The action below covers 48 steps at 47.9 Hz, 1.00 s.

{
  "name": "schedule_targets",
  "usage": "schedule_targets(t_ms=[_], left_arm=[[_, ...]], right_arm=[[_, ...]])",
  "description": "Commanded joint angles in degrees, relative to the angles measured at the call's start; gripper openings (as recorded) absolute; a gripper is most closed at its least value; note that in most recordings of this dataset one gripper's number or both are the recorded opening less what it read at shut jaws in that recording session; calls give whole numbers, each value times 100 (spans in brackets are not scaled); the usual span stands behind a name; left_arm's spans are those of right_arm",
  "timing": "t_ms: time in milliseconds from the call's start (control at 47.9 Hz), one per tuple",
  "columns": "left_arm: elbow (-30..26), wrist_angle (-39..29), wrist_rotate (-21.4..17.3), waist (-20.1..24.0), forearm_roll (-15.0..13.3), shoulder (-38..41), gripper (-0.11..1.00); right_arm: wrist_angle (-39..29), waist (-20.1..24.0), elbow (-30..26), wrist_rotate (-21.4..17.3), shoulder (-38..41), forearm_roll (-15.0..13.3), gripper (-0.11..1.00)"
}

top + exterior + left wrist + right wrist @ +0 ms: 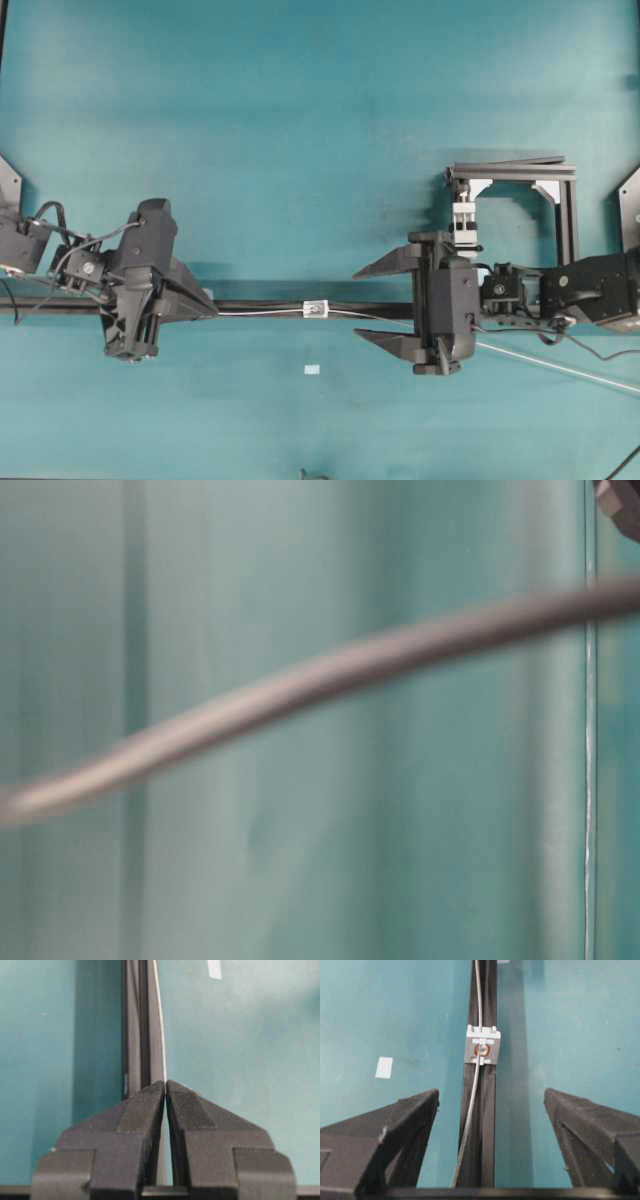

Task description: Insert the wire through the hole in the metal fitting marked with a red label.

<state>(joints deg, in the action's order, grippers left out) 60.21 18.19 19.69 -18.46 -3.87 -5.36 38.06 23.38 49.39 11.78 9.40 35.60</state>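
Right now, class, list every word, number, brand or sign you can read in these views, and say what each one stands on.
None: no readable text in any view.
The metal fitting bears only a plain red ring around its hole, no letters.
The pale tape square is blank.
The table-level view is too blurred to read.

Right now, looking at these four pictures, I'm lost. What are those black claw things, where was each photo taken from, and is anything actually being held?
The claws are the grippers of two robot arms on a teal table. One picture looks down from overhead, two come from cameras mounted on the wrists, and the blurred one sits at table level, showing little.

The left gripper is shut on the wire, a thin pale strand. The right gripper stands wide open, holding nothing.

A long black rail lies across the table. On it sits the metal fitting, a small silver block with a red-ringed hole. The wire already runs through that hole. A pale tape square lies nearby.
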Motion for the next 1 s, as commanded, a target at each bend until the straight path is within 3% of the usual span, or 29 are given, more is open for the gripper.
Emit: schedule_targets(t_ms=[0, 125, 251, 564, 982], left_arm=[[-35, 35, -18, 88, 18, -114, -10], [-53, 35, -9, 149, 18, -105, -6], [-35, 26, -35, 176, 18, -79, 9], [-26, 18, -44, 202, 18, -70, 89], [-26, 26, -123, 396, 70, -149, 90]], right_arm=[[44, 0, -79, -9, -185, -18, 94], [44, 0, -88, -9, -185, -18, 94], [44, 0, -79, -9, -185, -9, 94], [35, 0, -70, -9, -185, -18, 94], [35, 0, 18, 0, -343, -18, 94]])
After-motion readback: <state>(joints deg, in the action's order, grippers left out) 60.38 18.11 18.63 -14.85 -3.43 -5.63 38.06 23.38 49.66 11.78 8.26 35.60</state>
